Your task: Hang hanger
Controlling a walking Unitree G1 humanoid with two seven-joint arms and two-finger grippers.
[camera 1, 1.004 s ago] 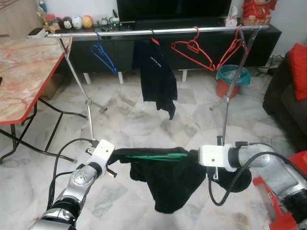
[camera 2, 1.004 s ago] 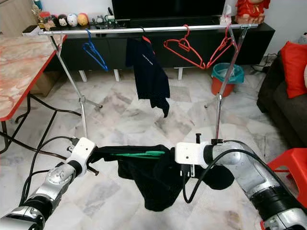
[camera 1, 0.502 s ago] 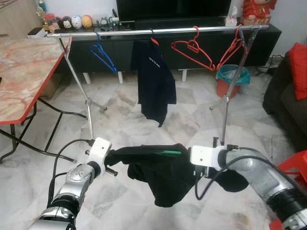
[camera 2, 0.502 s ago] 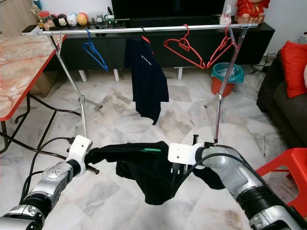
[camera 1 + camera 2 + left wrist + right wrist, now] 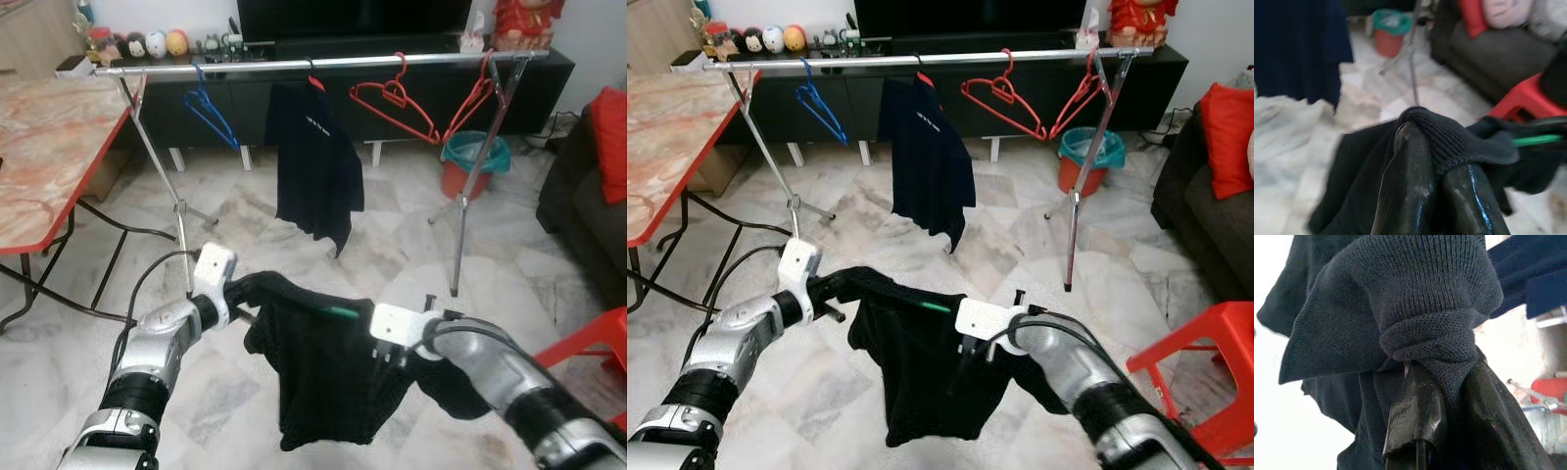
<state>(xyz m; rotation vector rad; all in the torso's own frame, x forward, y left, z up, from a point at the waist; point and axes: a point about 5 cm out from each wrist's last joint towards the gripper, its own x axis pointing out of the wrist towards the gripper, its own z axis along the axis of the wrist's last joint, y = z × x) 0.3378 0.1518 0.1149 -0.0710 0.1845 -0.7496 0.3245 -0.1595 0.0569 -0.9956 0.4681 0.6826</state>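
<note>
A black knit garment (image 5: 323,367) draped over a green hanger (image 5: 338,313) hangs between my two grippers, low in front of me. My left gripper (image 5: 245,289) is shut on the garment's left shoulder, knit bunched over its fingers (image 5: 1410,186). My right gripper (image 5: 380,351) is shut on the garment's right side, fabric pinched between its fingers (image 5: 1415,406). A strip of the green hanger (image 5: 1537,140) shows past the cloth. Ahead stands a silver clothes rail (image 5: 323,64) with a blue hanger (image 5: 211,113), a navy shirt (image 5: 315,162) and two red hangers (image 5: 392,103).
A marble-topped table with a red edge (image 5: 39,147) stands at the left. A red bin with a teal liner (image 5: 475,157) sits behind the rail's right leg. A dark sofa (image 5: 588,196) and a red stool (image 5: 588,343) are at the right. A black TV cabinet (image 5: 411,83) lines the far wall.
My left gripper has risen and both grippers have come closer together. The garment now hangs longer between them, hiding more of the green hanger. The navy shirt on the rail sways.
</note>
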